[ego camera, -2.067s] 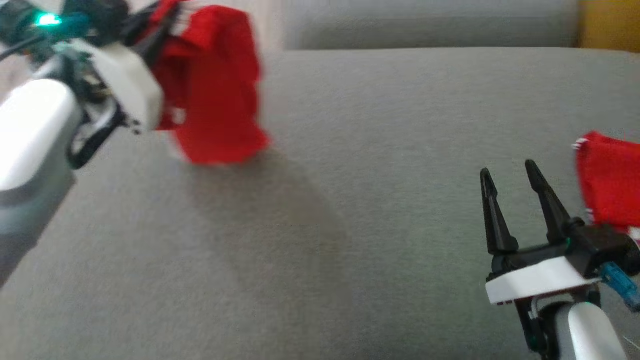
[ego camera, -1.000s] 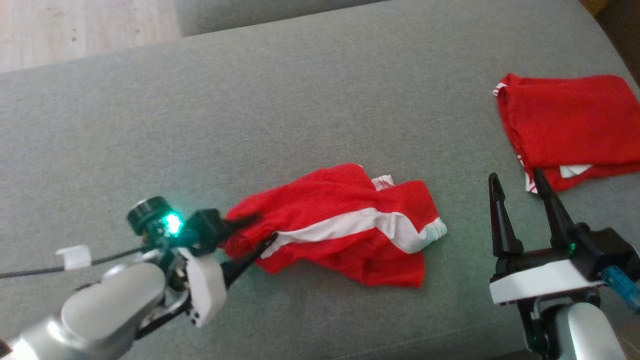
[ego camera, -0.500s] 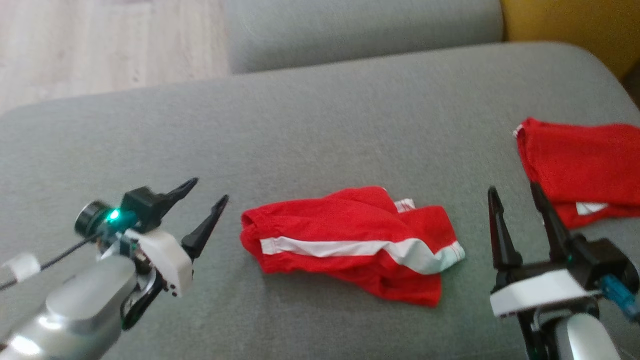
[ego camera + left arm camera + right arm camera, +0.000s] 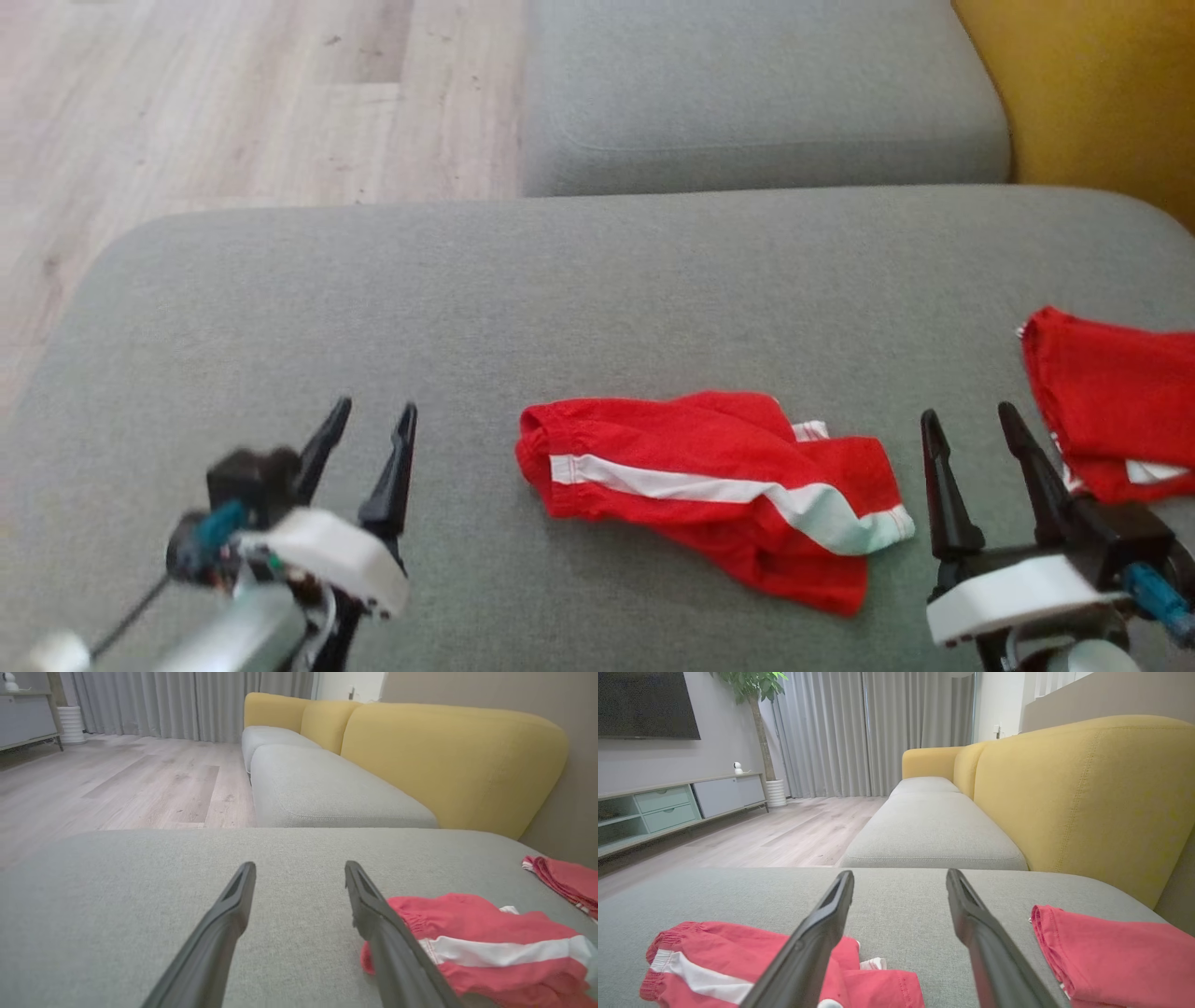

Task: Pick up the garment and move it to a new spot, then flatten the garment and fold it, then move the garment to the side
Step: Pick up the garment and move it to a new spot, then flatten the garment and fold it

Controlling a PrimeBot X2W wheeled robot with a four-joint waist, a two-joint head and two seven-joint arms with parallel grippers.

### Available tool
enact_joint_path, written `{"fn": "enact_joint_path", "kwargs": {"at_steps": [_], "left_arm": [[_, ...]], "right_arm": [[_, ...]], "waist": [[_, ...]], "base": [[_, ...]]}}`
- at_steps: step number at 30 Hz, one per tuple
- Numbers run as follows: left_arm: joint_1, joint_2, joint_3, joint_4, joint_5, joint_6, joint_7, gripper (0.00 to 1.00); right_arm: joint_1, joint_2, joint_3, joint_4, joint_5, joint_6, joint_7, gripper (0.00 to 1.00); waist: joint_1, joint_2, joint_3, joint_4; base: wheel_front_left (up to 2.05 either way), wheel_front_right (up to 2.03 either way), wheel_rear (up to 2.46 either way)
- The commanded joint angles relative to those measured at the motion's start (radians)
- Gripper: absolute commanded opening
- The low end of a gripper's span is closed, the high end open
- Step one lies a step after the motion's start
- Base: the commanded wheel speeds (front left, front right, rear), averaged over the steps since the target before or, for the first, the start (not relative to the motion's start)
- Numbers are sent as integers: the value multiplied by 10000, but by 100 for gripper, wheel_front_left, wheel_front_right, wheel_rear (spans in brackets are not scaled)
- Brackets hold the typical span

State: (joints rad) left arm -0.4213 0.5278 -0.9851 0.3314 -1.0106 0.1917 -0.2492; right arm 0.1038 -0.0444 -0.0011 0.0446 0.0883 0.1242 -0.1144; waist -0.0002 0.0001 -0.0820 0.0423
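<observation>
Two red garments were on the grey seat cushion [image 4: 560, 280] in front of me. The one I was dealing with, the shorts [image 4: 709, 485] with the white stripe, lay bunched up in the near middle of the cushion with the waistband end to the left, and nothing had hold of them. My left gripper [image 4: 375, 407] sat just left of them, fingers spread wide with nothing between them, clear of the cloth. My right gripper [image 4: 966, 413] was just right of the shorts, also wide and empty. It sat between them and the other red garment [image 4: 1111, 401], which lay folded flat out by the cushion's right edge. Both sets of fingers pointed toward the far side, low over the cushion, though I couldn't tell if they touched it. Past that there was another grey seat [image 4: 747, 93], a yellow backrest [image 4: 1092, 93] at far right, and pale wood floor [image 4: 233, 112] at far left.
</observation>
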Motion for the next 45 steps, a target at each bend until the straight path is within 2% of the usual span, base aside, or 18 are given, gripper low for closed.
{"fn": "enact_joint_path", "kwargs": {"at_steps": [1,5,8,11,22,45], "left_arm": [[12,189,934,-614,208,279,-121,100],[1400,-37,2036,-1592,738,902,-123,100],[2289,-194,2664,-2027,1258,1197,-124,100],[3043,-341,3119,-2299,1667,1298,-124,100],[4233,-664,3780,-2362,2521,1128,-125,100],[4291,-855,3818,-2196,2784,997,-126,100]], "right_arm": [[-183,-58,256,-314,62,65,-77,100],[54,-58,231,-267,67,65,-96,100],[194,-58,249,-210,120,65,-123,100],[277,-58,260,-109,186,65,-169,100],[262,-58,284,654,243,65,-390,100],[-45,-58,204,1088,151,65,-552,100]], "waist": [[2,-1,-79,117],[2,-1,-104,180],[2,-1,-110,164],[2,-1,-124,127],[2,-1,-83,25],[2,-1,86,29]], "base": [[0,0,0],[0,0,0],[0,0,0],[0,0,0],[0,0,0],[0,0,0]]}}
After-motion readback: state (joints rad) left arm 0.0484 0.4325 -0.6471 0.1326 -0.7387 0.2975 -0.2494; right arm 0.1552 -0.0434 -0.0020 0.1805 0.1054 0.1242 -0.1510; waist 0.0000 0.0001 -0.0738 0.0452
